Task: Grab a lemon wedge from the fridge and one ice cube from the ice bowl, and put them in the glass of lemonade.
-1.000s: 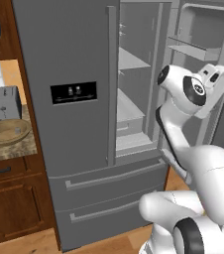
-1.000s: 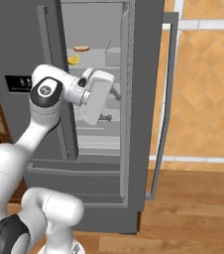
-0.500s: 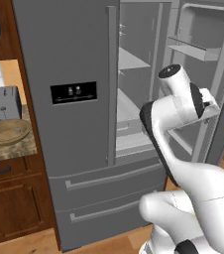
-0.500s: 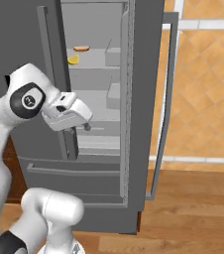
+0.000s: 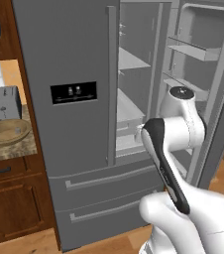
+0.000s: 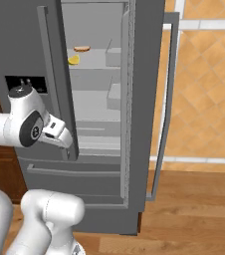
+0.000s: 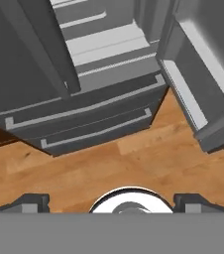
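Fridge point(image 5: 69, 59) right door stands open; you see the lemon wedge point(image 6: 73, 60) on an upper shelf. Gripper point(image 7: 111, 202) spread wide, empty, tips cut off at frame bottom.

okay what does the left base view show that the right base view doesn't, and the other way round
Left base view alone: the ice bowl and a toaster on the counter beside the fridge. Right base view alone: the lemon wedge and a small orange item on an upper fridge shelf, plus a tiled wall. Shared: the fridge with its right door swung open, its black dispenser panel, and the wooden floor.
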You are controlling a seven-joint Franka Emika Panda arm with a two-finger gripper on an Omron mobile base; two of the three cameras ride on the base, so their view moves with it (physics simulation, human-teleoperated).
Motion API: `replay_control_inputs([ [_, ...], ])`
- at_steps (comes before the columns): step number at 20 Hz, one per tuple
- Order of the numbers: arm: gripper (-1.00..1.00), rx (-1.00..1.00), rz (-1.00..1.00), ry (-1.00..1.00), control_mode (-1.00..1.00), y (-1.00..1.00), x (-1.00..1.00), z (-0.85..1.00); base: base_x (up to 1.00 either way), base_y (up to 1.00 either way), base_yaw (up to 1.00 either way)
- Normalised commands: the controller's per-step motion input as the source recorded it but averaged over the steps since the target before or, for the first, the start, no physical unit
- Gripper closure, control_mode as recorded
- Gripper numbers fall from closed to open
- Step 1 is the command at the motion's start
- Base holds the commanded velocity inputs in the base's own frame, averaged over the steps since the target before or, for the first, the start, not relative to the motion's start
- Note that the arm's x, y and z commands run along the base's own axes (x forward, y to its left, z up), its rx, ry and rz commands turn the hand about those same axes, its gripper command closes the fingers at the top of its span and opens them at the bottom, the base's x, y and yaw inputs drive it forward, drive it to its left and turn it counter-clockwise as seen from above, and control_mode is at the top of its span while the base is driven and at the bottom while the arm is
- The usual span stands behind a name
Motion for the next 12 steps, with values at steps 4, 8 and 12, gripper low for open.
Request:
replay_control_inputs([
  [4,-1.0,0.0,0.3,-0.07,-1.0,0.41,-0.14,0.89,0.0,0.0,0.0],
  [8,-1.0,0.0,0.19,-0.27,-1.0,0.22,-0.06,0.82,0.0,0.0,0.0],
  [12,-1.0,0.0,0.06,-0.36,-1.0,0.3,0.24,0.42,0.0,0.0,0.0],
])
